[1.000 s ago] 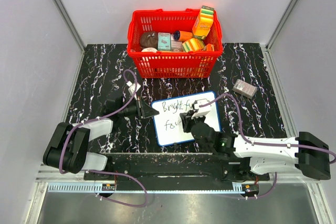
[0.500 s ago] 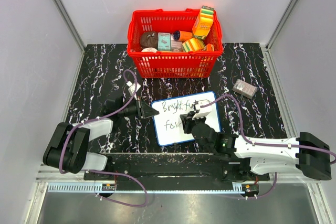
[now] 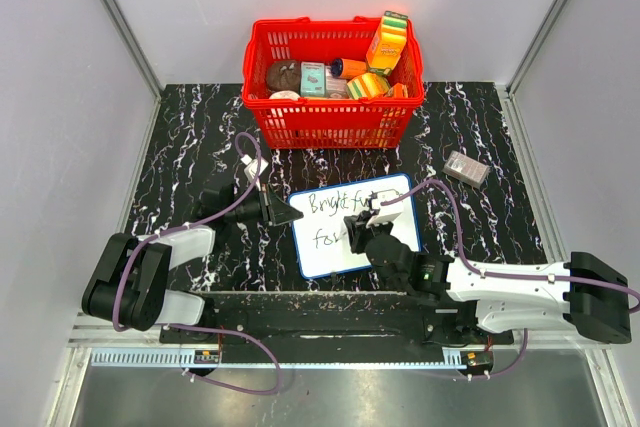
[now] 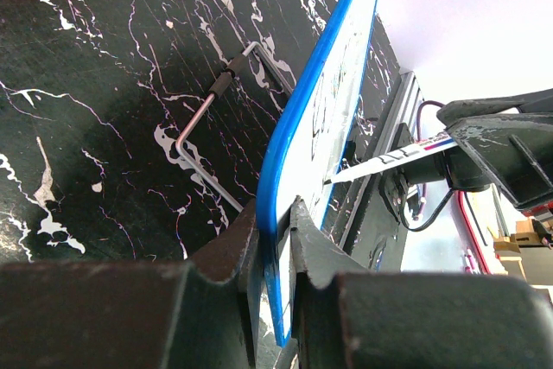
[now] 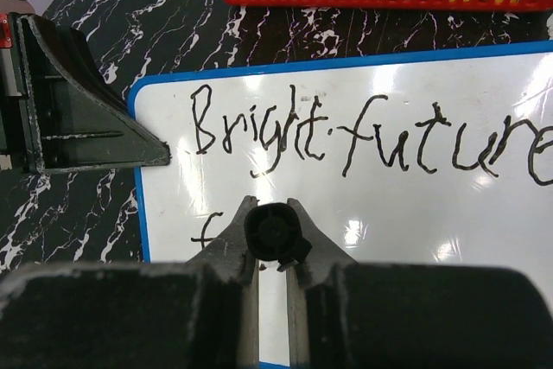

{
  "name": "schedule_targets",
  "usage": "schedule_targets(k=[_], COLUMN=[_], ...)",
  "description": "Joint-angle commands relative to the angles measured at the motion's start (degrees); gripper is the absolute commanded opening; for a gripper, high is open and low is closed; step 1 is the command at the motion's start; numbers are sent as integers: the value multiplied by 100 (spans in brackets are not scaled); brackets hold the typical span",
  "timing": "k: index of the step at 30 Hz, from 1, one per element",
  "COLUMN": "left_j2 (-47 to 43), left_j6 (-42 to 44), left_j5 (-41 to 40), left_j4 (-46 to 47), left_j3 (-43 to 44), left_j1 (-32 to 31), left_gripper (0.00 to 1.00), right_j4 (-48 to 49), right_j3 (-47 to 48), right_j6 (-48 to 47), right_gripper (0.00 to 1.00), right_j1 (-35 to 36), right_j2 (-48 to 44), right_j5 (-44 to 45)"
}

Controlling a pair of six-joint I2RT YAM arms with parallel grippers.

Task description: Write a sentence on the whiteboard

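The flat white whiteboard [image 3: 335, 259] with a thin blue rim is held tilted at the centre of the top view, above the black, white-veined marble table [image 3: 190, 147]. It sits just below the red plastic mesh basket [image 3: 330, 125] of packaged goods. A small grey box [image 3: 466, 168] sits well apart at the right. The left gripper [image 3: 286, 214] meets the board's left edge. The right gripper [image 3: 360, 232] hangs over its middle and covers part of the sentence [image 3: 335, 203] — only "Bright fu" and "for" read here.

The right wrist view gives more: shaky black "Bright future" runs across the upper half, and an "f" starts a second line at lower left. At bottom centre this gripper's fingers [image 5: 226, 252] are clamped on a black marker [image 5: 275, 232], seen end-on.

Only the left wrist view shows the other grip — both fingers [image 4: 233, 248] are pinched together on the blue rim at bottom centre. The marker's white barrel comes in from the right, its tip at the board's face. A bent metal wire [image 4: 223, 85] with a black sleeve lies on the table left of the board.
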Motion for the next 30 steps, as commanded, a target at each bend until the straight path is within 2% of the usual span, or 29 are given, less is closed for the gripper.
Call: schedule_targets(k=[1,17,30], left_j2=[165,165,165], left_j6=[647,638,638], left_j5=[-653,-653,-662], left_j4=[-211,-211,-211], left_j3=[38,29,38], left_j1=[19,19,19], left_gripper=[0,0,0], right_j4=[248,477,20], right_j3=[156,226,33], right_j6=[-292,-512,-126], right_gripper=[0,0,0], right_j1=[-46,-169,-196], right_j2=[-16,-7,-157], right_j5=[405,440,255])
